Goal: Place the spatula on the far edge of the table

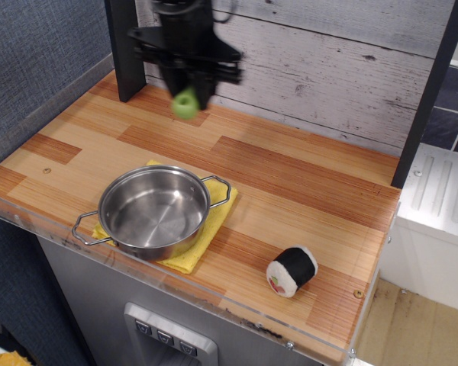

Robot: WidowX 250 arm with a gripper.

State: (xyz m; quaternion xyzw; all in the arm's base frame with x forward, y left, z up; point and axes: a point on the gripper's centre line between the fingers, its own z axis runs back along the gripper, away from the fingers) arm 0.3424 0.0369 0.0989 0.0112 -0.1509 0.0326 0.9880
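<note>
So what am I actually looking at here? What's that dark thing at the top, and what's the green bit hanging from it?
One camera looks down from above the front of a wooden table. The dark blurred shape is the gripper of a robot arm, a two-fingered claw. It holds a toy spatula above the table near the back wall; only the lime-green handle shows. On the table sit a steel pan on a yellow cloth, and a toy sushi roll at the front right.

A toy kitchen is showing here: a striped wooden table [290, 183] is backing onto whitewashed plank wall [328, 69], with a steel pan [154, 212] sitting on it and appliance buttons [164, 338] showing below it.
</note>
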